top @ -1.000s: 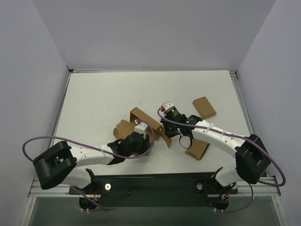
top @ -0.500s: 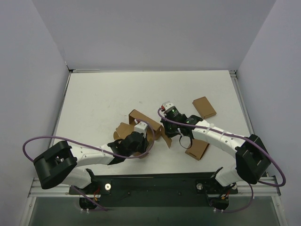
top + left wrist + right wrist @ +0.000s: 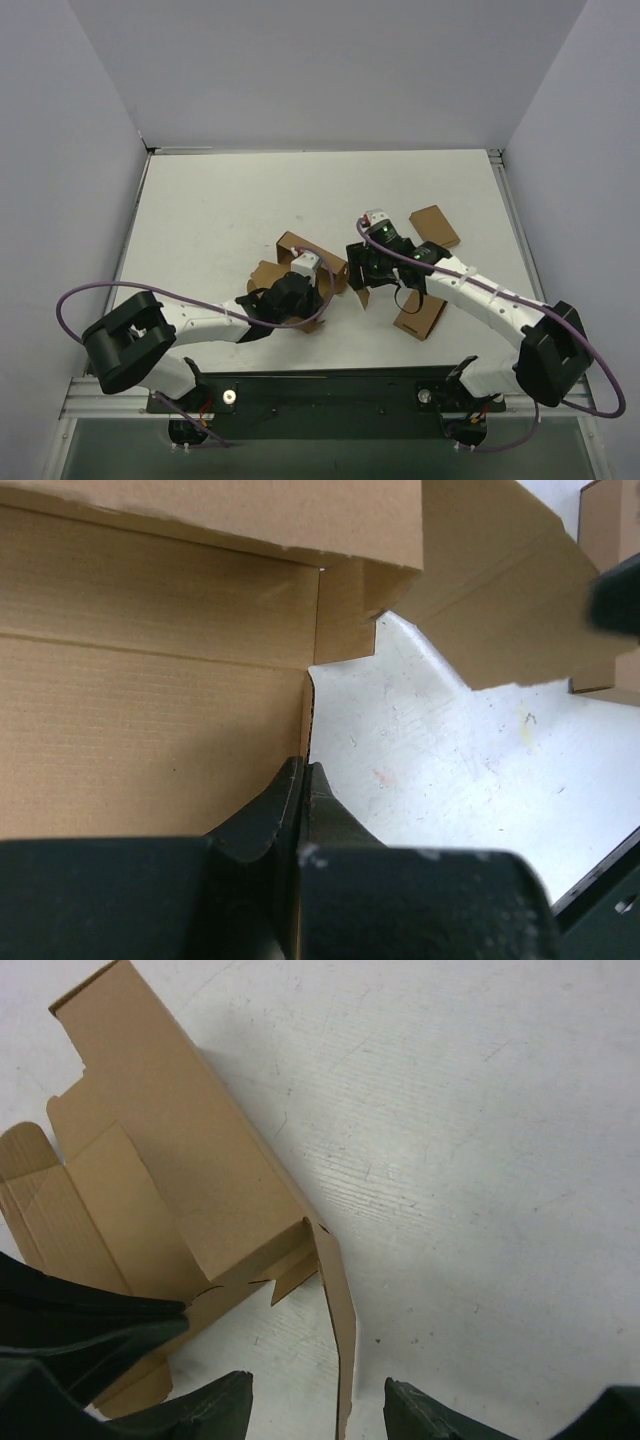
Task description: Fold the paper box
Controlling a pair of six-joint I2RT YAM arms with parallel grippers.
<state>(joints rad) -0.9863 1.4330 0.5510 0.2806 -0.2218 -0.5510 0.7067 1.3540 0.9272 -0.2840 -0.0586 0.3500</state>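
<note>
White table [image 3: 230, 200], pale lilac walls [image 3: 330, 70]

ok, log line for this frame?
task: fold paper box | left gripper: shut on box wall | right gripper: open, astride a loose box edge | box: partly folded, not closed

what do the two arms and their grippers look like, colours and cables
The left arm and right arm are white tubular links between black joints, a purple cable looping along each. The left gripper and right gripper have black fingers below a small white block.
</note>
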